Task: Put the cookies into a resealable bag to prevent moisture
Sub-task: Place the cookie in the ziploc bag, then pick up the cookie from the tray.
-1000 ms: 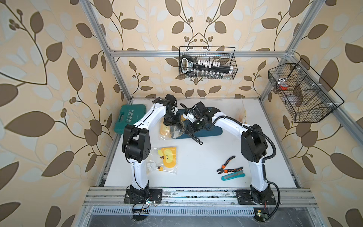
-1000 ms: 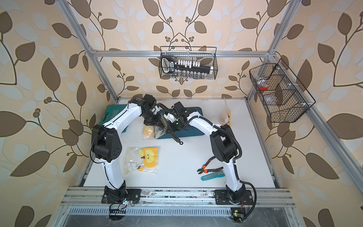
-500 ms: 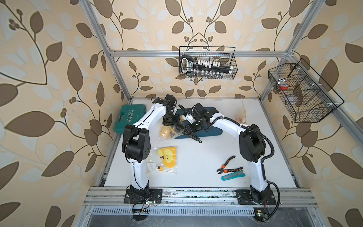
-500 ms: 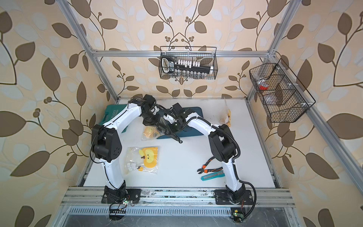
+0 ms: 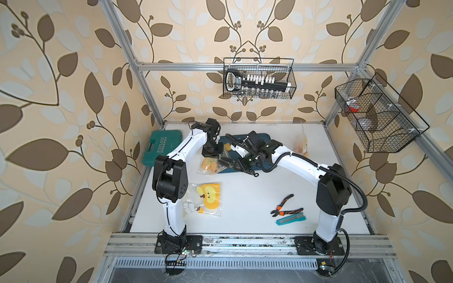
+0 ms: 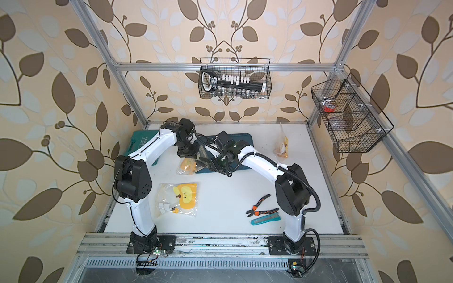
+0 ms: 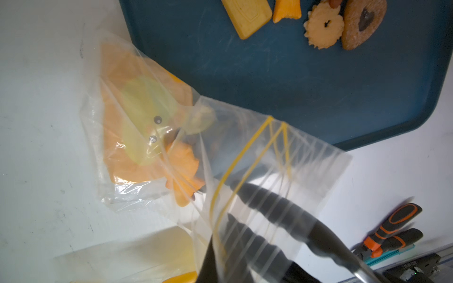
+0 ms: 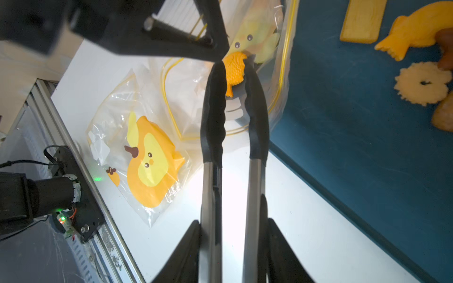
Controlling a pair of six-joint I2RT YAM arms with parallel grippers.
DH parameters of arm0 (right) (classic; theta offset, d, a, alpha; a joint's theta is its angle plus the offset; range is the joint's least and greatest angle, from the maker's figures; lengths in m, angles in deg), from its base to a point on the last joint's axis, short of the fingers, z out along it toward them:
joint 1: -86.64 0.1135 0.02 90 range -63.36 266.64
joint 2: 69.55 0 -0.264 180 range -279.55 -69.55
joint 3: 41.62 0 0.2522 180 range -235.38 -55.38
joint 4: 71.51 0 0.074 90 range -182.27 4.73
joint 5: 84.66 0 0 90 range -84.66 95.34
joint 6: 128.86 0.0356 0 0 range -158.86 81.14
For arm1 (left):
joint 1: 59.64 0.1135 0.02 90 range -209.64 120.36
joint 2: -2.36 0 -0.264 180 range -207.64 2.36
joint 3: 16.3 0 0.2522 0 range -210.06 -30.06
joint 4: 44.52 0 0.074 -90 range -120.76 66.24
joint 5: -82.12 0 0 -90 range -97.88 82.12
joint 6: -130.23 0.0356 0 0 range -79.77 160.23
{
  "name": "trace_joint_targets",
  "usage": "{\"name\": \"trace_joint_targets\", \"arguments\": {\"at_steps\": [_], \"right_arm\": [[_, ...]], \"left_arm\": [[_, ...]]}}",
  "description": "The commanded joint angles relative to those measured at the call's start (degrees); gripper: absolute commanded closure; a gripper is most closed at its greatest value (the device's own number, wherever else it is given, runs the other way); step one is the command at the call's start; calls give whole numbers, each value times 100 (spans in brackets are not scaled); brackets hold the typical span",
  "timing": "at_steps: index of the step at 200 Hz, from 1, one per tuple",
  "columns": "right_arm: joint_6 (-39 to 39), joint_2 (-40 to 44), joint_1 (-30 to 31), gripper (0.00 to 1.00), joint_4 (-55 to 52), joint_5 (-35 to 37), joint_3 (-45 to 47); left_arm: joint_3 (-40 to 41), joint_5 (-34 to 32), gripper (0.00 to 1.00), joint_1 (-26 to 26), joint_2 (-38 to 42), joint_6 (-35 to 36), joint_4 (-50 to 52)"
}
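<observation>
While an orange fish cookie [image 8: 235, 68] sits just inside the mouth of the clear bag [image 8: 186, 80], between the parted tips of the tongs [image 8: 213, 110], the right gripper [image 8: 232, 225] grips the tongs' two handles from outside, its jaws partly apart; the left gripper [image 8: 215, 50] has its jaws fully together, pinching the bag's rim and holding it up; the other cookies [image 7: 321, 27] lie on the blue tray [image 7: 294, 73]; the bag overlaps the tray's edge on the white table [image 7: 36, 122].
</observation>
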Motion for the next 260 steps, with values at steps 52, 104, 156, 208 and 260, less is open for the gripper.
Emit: {"name": "trace_joint_targets", "arguments": {"at_steps": [52, 104, 156, 208, 260], "right_arm": [[420, 1781, 57, 63, 1158, 1015, 1797], [934, 1668, -884, 62, 1438, 1523, 2368], [955, 686, -1227, 55, 1760, 1331, 1977], [942, 30, -1303, 43, 1729, 1394, 1499], [845, -495, -1401, 43, 1631, 1328, 1018]], "left_arm": [[-125, -355, 100, 190, -27, -100, 203], [-56, -654, 100, 536, 139, -332, 172], [1, -524, 100, 599, 142, -316, 93], [1, -381, 100, 599, 91, -297, 66], [3, -318, 100, 601, 81, -288, 57]]}}
